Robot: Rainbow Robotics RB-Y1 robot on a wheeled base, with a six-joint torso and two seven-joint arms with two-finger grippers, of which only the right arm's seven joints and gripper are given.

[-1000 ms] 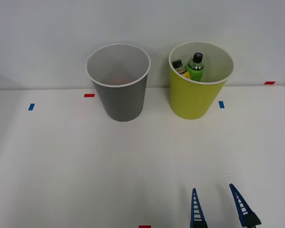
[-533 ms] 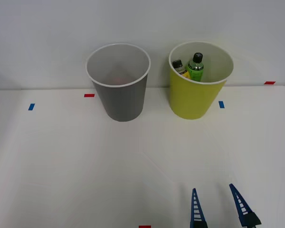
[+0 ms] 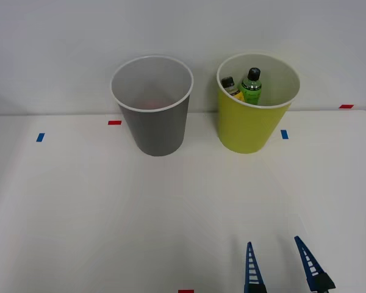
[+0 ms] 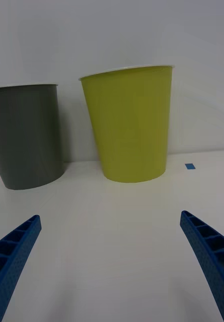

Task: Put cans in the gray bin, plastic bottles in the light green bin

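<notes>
The gray bin (image 3: 155, 131) and the light green bin (image 3: 247, 131) stand side by side at the table's far edge, against the wall. Inside the light green bin stand two plastic bottles: a green one with a black cap (image 3: 251, 87) and a darker one with a yellow label (image 3: 230, 85). Deep in the gray bin lies a faint reddish patch (image 3: 149, 104), too dim to name; the cans are otherwise hidden. My right gripper (image 3: 273, 242) is open and empty over the near table, well short of both bins. The wrist view faces the light green bin (image 4: 132, 131), with the gray bin (image 4: 26, 141) beside it and the gripper (image 4: 110, 216) open.
Small tape marks lie on the white table (image 3: 110, 207): red (image 3: 114, 122) and blue (image 3: 40, 137) left of the gray bin, blue (image 3: 284, 134) and red (image 3: 346, 106) right of the green one, red (image 3: 185, 291) at the near edge.
</notes>
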